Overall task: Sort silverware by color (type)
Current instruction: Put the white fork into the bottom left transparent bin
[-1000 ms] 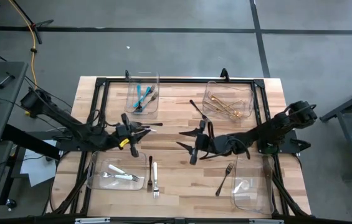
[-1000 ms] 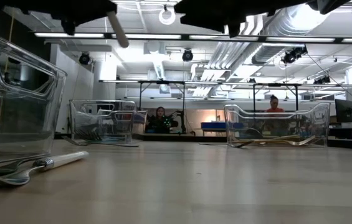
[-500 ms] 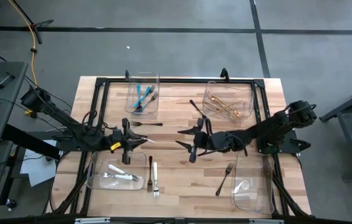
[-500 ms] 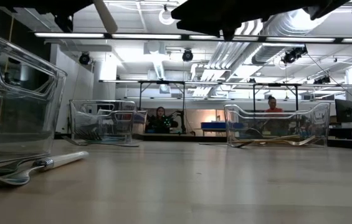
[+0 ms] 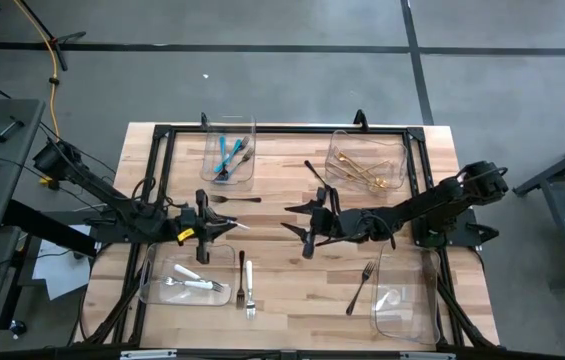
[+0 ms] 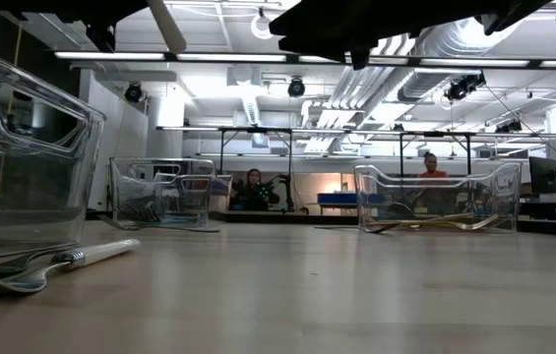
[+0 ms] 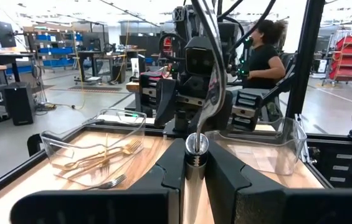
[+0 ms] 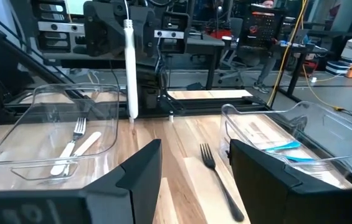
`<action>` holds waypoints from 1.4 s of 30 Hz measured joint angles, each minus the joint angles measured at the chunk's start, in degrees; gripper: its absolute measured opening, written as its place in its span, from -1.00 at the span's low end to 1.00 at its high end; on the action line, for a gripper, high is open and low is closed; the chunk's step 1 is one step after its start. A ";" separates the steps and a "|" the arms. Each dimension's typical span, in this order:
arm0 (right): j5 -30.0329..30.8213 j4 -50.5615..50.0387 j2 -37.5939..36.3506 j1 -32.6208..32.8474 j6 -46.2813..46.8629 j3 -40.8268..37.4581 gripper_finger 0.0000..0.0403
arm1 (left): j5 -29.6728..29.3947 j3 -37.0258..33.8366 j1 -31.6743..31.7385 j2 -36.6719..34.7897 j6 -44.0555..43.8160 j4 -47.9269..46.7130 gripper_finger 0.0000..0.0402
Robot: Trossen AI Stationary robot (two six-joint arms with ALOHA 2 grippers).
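- Left gripper [image 5: 224,228]: we see it above the table [image 5: 282,290], its fingers [image 7: 225,180] clamped on a white-handled utensil [image 8: 128,62]. The right wrist view shows that handle hanging upright; the left wrist view shows its steel end [image 7: 196,144] pinched between the fingers.
- Right gripper [image 5: 297,228]: we see it facing the left gripper across the middle of the table, fingers [image 8: 141,171] spread and holding nothing.
- White bin [image 5: 148,292]: just beside and below the left gripper, holding a fork [image 5: 170,283] and a white-handled piece [image 5: 190,273].
- Loose pieces near the left gripper: a white-handled fork [image 5: 249,285] and a dark utensil [image 5: 241,276] lie on the wood beside that bin; a dark fork [image 5: 240,200] lies on the gripper's far side.
- Teal bin [image 5: 229,160]: beyond the left gripper, holding teal-handled pieces [image 5: 224,152].
- Gold bin [image 5: 366,166]: beyond the right gripper, holding gold forks [image 7: 104,155].
- Dark pieces near the right gripper: one [image 5: 316,174] lies beside the gold bin; another fork [image 5: 360,285] lies near the clear bin [image 5: 403,300] at the table's corner.
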 joint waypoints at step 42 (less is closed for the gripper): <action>0.04 -5.95 0.04 0.00 -0.09 -0.02 -0.08 | -0.89 0.00 0.02 0.11 1.19 -0.57 -0.86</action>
